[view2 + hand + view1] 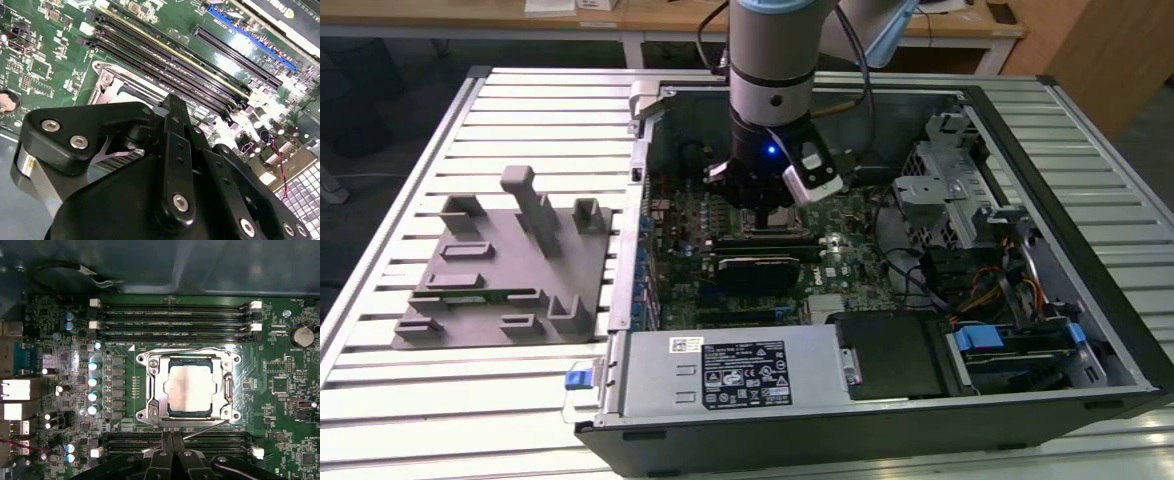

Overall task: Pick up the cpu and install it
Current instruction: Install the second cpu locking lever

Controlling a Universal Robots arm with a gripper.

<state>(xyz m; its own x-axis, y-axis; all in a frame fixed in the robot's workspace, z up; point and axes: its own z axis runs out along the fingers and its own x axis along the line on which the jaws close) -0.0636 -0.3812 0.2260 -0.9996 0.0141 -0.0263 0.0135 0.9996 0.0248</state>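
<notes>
- The cpu (pixel 193 389) lies flat inside the metal-framed socket (pixel 150 390) on the green motherboard (pixel 280 385), its silver top plate facing up (seen in the first wrist view).
- The end effector (pixel 172 440) hangs just beside the socket, over the memory slots (pixel 210 440); its two black fingers (pixel 166 439) are pressed together and hold nothing.
- More memory slots (pixel 175 320) run along the other side of the socket, and a row of small capacitors (pixel 93 388) stands near it.
- In the exterior view the arm (pixel 774 60) reaches down into the open computer case (pixel 1067 130), which lies on a slatted metal surface (pixel 400 400).
- A grey fixture (pixel 500 270) stands at the exterior view's left, apart from the case.
- Behind is a wooden desk (pixel 667 15).
</notes>
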